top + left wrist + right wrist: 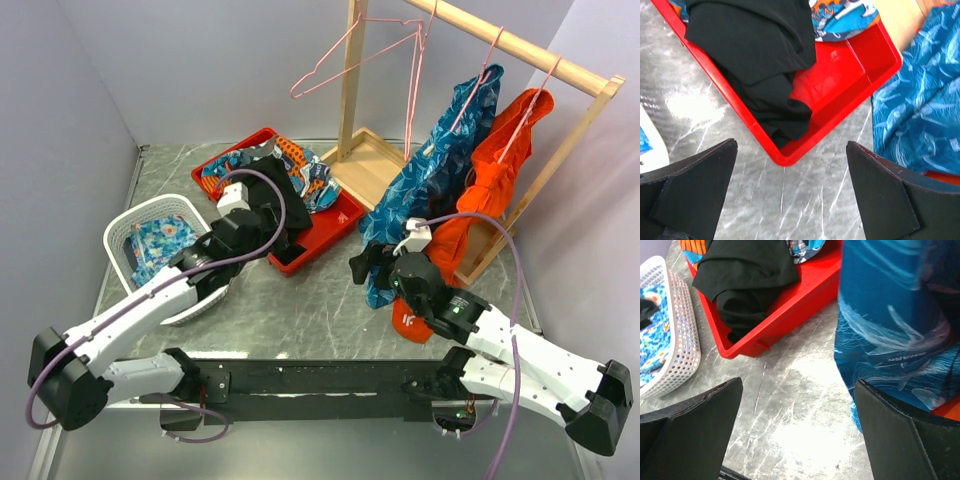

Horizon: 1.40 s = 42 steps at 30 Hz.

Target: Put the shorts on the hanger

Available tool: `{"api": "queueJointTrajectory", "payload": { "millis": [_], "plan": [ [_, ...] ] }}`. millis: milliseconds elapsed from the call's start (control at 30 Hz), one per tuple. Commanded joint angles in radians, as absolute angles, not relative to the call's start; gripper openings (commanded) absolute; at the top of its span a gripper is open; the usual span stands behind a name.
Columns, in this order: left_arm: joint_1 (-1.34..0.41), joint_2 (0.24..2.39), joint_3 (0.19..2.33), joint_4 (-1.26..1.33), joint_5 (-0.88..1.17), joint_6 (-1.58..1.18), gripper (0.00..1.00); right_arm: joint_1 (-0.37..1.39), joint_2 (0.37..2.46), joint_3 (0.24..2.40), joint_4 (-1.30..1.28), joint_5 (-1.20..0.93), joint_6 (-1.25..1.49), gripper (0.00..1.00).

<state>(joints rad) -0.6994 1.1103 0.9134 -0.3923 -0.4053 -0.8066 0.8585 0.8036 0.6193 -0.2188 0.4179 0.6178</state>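
Grey table (330,300), one red tray (850,75), one black shorts (755,45), three pink hangers (358,55).

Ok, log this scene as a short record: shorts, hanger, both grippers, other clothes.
shorts: bunched in the red tray, not gripped
hanger: empty, pink, on the rail, left of the hung clothes
left gripper: open, over the tray's corner
right gripper: open, over the table beside the blue garment
other clothes: blue garment and orange garment hang on the rail; patterned cloth lies in the basket
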Motion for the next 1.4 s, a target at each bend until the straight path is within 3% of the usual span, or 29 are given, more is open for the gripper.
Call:
{"api": "queueJointTrajectory", "payload": {
  "millis": [0, 100, 367, 500, 833, 933, 967, 1033, 1067, 1167, 1367],
  "plan": [
    [-0.663, 1.188, 0.992, -0.345, -0.477, -0.811, 0.98, 0.868, 0.821, 0.635, -0.164, 0.376, 0.588, 1.0],
    [-0.597, 1.303, 1.066, -0.339, -0.491, -0.807, 0.99, 0.873, 0.831, 0.641, -0.164, 0.356, 0.588, 1.0],
    [-0.444, 1.647, 1.34, -0.371, -0.616, -0.762, 0.88, 0.893, 0.861, 0.669, -0.164, 0.322, 0.586, 1.0],
    [-0.405, 1.791, 1.448, -0.363, -0.56, -0.738, 0.82, 0.902, 0.867, 0.673, -0.166, 0.318, 0.588, 1.0],
    [-0.4, 1.884, 1.451, -0.339, -0.474, -0.747, 0.79, 0.913, 0.868, 0.67, -0.163, 0.318, 0.594, 1.0],
    [-0.4, 1.894, 1.443, -0.316, -0.451, -0.746, 0.7, 0.914, 0.871, 0.667, -0.161, 0.318, 0.597, 1.0],
    [-0.4, 1.898, 1.447, -0.314, -0.445, -0.744, 0.56, 0.914, 0.871, 0.669, -0.163, 0.319, 0.597, 1.0],
    [-0.4, 1.895, 1.451, -0.308, -0.427, -0.735, 0.41, 0.914, 0.874, 0.673, -0.164, 0.324, 0.597, 1.0],
    [-0.4, 1.888, 1.445, -0.301, -0.417, -0.727, 0.24, 0.914, 0.874, 0.676, -0.166, 0.324, 0.597, 1.0],
    [-0.4, 1.833, 1.453, -0.304, -0.42, -0.707, 0.01, 0.916, 0.884, 0.692, -0.166, 0.321, 0.594, 1.0],
    [-0.4, 1.567, 1.468, -0.319, -0.347, -0.608, 0.01, 0.92, 0.922, 0.741, -0.158, 0.316, 0.569, 1.0]
  ]
}}
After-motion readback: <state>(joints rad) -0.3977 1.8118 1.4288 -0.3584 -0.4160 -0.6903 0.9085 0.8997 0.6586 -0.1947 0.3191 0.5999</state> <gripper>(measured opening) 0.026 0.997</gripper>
